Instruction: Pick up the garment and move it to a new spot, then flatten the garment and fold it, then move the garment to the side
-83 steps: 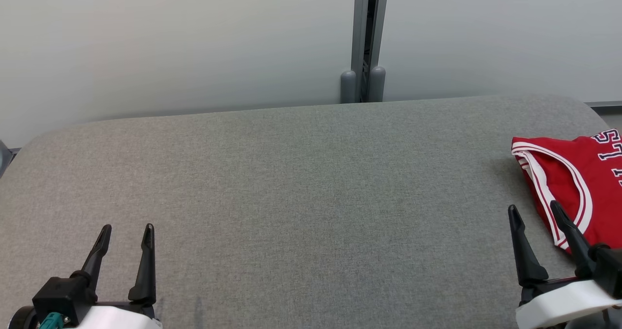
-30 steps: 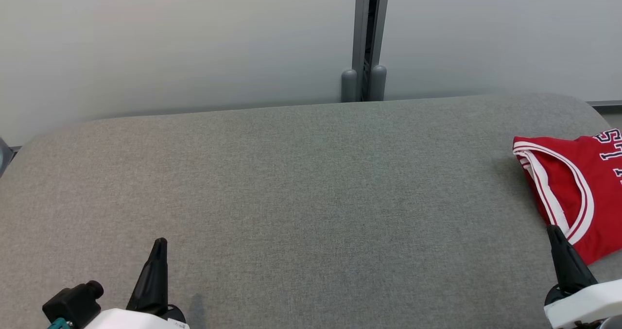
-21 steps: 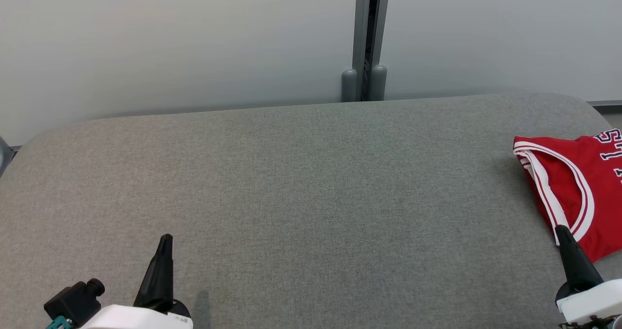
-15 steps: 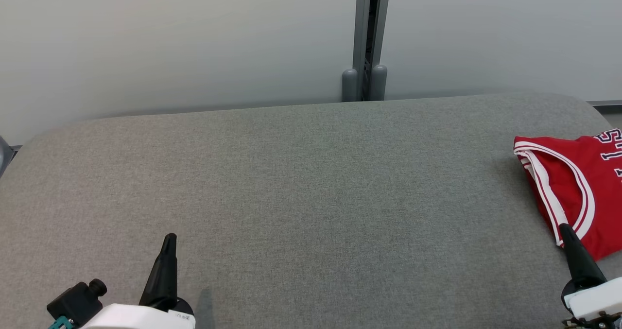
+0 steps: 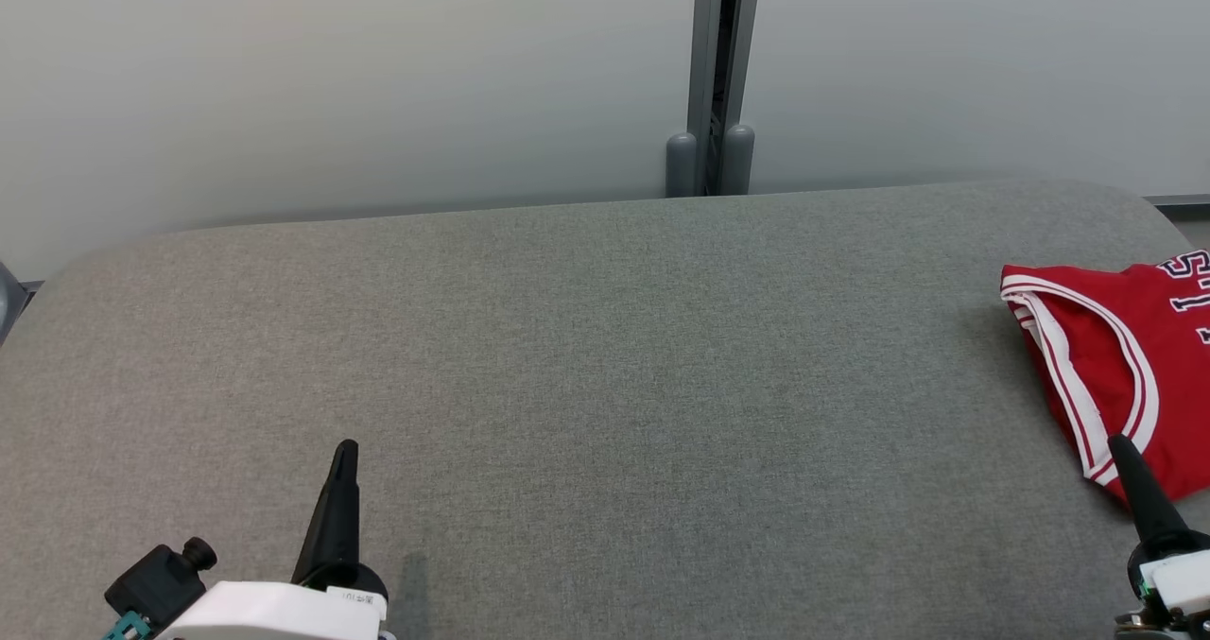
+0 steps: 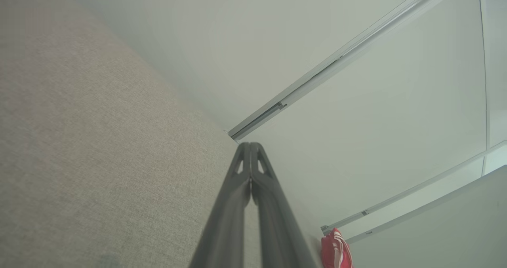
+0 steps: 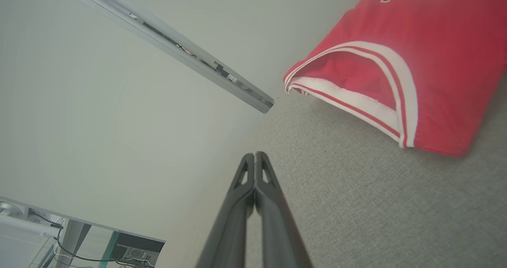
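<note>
Since the red jersey (image 5: 1125, 356) lies folded aside, I judge folding done; left gripper (image 5: 346, 453) and right gripper (image 5: 1121, 447), clenched empty, need parking.

At the lower left of the head view, the left jaws are black and taper to a point, set in a white wrist shell (image 5: 274, 614) with a small printed label (image 5: 352, 599). Beside it sit a black knobbed block (image 5: 159, 580) and a teal plug (image 5: 118, 629). At the lower right, the right jaws are equally black, on a white shell (image 5: 1187, 579). In the wrist views each finger (image 6: 227, 216) has a triangular cut-out near its tip.
</note>
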Robot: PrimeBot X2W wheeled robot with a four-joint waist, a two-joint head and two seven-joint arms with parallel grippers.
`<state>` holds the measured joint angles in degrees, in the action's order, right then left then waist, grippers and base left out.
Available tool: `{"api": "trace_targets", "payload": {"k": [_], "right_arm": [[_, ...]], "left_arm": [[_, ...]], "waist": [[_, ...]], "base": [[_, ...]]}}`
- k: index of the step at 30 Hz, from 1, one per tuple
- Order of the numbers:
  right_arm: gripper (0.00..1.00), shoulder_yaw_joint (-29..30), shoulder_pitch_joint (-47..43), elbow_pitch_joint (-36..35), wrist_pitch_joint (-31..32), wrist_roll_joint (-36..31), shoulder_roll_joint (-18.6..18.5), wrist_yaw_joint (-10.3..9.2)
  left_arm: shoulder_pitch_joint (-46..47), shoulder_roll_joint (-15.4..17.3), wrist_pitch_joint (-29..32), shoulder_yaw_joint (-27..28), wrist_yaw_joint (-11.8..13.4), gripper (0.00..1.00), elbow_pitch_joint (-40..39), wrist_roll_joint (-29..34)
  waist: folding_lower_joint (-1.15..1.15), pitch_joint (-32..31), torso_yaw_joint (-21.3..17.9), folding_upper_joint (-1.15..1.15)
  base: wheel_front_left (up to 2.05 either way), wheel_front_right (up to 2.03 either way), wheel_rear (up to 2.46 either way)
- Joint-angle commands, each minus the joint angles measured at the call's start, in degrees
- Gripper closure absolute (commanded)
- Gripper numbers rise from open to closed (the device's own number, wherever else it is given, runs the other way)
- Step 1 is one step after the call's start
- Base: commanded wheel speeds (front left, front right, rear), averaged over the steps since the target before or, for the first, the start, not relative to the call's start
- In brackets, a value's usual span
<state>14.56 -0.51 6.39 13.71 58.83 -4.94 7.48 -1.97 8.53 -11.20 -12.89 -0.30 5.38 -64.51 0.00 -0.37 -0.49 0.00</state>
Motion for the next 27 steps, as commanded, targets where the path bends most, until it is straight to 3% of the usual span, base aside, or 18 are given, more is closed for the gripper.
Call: {"api": "trace_targets", "payload": {"k": [1,27], "right_arm": [[1.00,0.9,1.4,0.0,0.7,2.3,-0.7,0.02],[1.00,5.3,3.3,3.6,5.3,17.1,-0.8,0.02]], "left_arm": [[1.5,0.1,-0.4,0.0,-0.7,1.00,-0.2,-1.9],[3.3,-2.6,-1.5,-1.1,-3.7,1.00,1.9,-14.4]], "waist": [[0.00,0.0,0.0,0.00],[0.00,0.2,0.2,0.00]], "base": [[0.00,0.00,0.00],[0.00,0.00,0.00]]}}
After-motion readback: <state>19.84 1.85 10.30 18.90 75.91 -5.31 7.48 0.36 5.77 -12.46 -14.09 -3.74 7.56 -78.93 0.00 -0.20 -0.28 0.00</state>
